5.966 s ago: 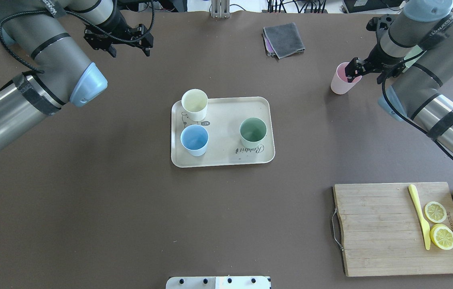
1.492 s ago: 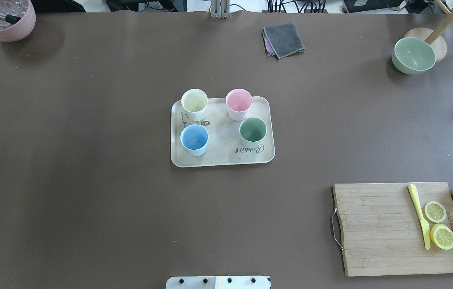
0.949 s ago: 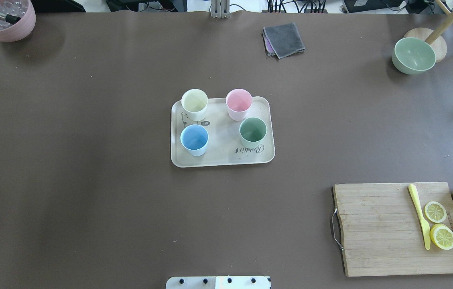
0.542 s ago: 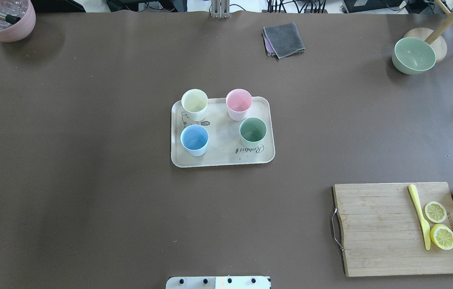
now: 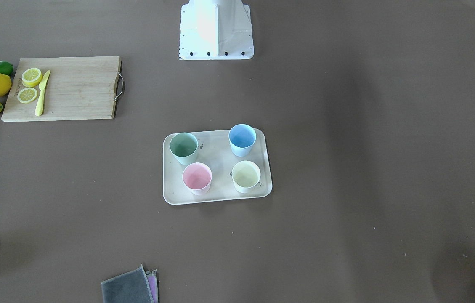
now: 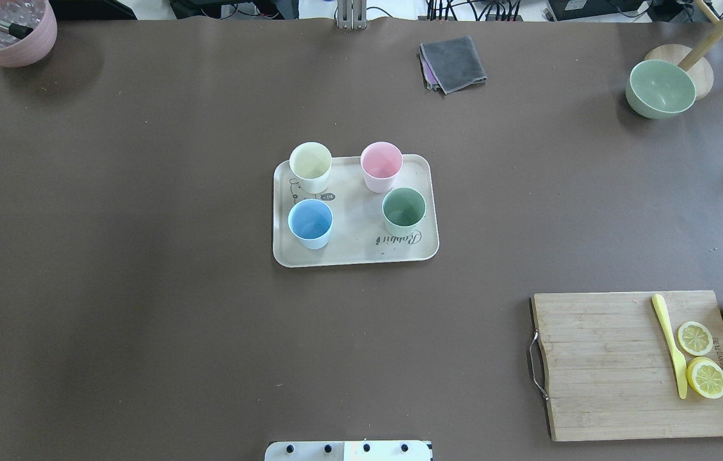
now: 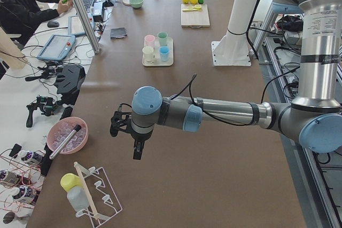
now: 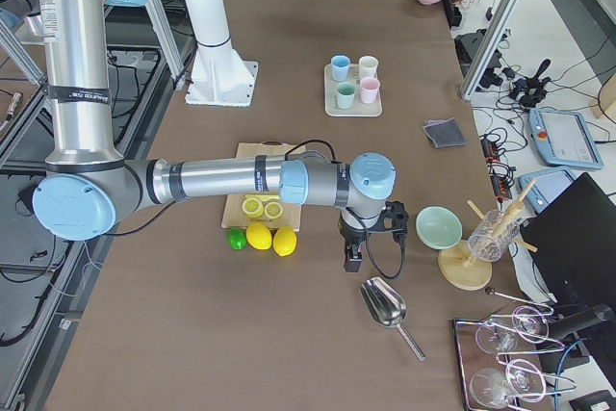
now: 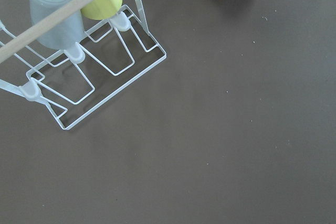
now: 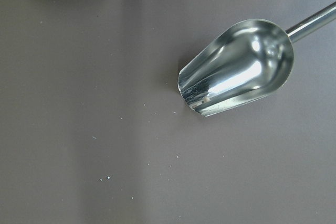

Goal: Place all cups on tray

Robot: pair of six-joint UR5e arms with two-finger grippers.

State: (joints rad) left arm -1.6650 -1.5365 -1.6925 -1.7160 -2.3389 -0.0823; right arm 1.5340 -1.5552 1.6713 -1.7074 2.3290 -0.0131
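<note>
The cream tray (image 6: 355, 253) lies mid-table and also shows in the front-facing view (image 5: 220, 194). Four cups stand upright on it: cream-white (image 6: 310, 163), pink (image 6: 381, 163), light blue (image 6: 310, 221) and mint green (image 6: 404, 209). My left gripper (image 7: 128, 138) shows only in the exterior left view, far from the tray at the table's left end; it is open. My right gripper (image 8: 358, 249) shows only in the exterior right view, at the right end near the lemons; it is open too.
A wooden cutting board (image 6: 598, 365) with lemon slices and a yellow knife lies front right. A grey cloth (image 6: 453, 62), a pale green bowl (image 6: 660, 88) and a mauve pot (image 6: 6, 29) stand at the back. A wire rack (image 9: 89, 66) and a metal scoop (image 10: 236, 66) lie under the wrists.
Six seconds ago the right gripper held the pink cup off the tray at the right. Now that cup stands on the tray and both arms have left the overhead view.
</note>
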